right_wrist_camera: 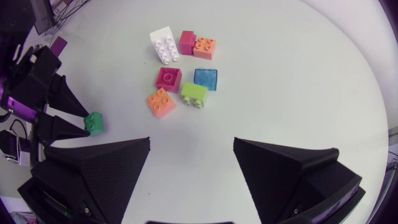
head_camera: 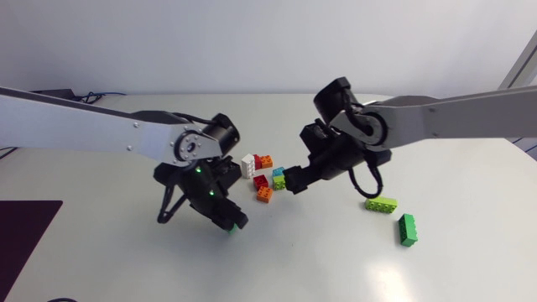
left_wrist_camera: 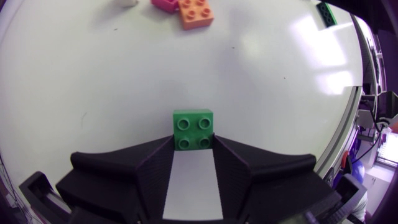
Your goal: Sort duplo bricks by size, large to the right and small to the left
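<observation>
Two large bricks lie toward the right edge of the desk (head_camera: 101, 268): a long lime-green plastic brick (head_camera: 381, 204) and, just beside it, a long dark green plastic brick (head_camera: 407, 229). Near the desk's middle sits a cluster of one large white plastic brick and small ones in pink, orange, blue and lime. The right gripper (right_wrist_camera: 192, 140) hangs over the cluster's right-hand side, its fingers spread wide with nothing between them. The left gripper (left_wrist_camera: 193, 142), on the cluster's left-edge side, is clamped on a small green square plastic brick (left_wrist_camera: 193, 127), with one finger against each side.
</observation>
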`<state>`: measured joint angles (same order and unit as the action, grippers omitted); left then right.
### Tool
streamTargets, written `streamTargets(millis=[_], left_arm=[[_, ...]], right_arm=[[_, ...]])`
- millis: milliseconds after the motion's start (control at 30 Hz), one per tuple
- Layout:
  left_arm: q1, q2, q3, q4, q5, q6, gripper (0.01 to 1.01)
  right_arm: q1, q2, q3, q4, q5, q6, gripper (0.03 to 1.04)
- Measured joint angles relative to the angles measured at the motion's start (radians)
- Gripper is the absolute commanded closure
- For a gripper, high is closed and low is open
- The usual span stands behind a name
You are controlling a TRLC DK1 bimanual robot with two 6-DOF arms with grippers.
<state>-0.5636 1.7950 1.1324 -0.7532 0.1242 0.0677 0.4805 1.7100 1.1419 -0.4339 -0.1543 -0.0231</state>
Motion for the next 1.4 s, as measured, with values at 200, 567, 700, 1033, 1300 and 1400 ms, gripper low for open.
streamTargets(millis=[200,567,700,1033,1300,1400], left_arm=[[0.249,-0.079,-0.031,-0.008,0.000,0.078,0.416],[0.618,-0.136,-0.054,-0.018,-0.001,0.222,0.034],[0.649,-0.154,-0.054,-0.021,0.000,0.232,0.038],[0.649,-0.193,-0.054,-0.029,0.000,0.232,0.038],[0.648,-0.195,-0.054,-0.034,0.000,0.235,0.038],[0.647,-0.195,-0.054,-0.034,0.005,0.235,0.039]], right_arm=[[0.024,0.211,0.202,-0.013,-0.004,-0.015,0.10],[0.011,0.371,0.341,-0.072,-0.019,-0.022,0.15],[0.018,0.382,0.355,-0.080,-0.023,-0.022,0.31],[0.030,0.391,0.362,-0.080,-0.056,0.001,1.02],[0.140,0.391,0.456,-0.172,-0.056,0.005,1.02],[0.205,0.402,0.559,-0.220,-0.057,0.005,1.02]])
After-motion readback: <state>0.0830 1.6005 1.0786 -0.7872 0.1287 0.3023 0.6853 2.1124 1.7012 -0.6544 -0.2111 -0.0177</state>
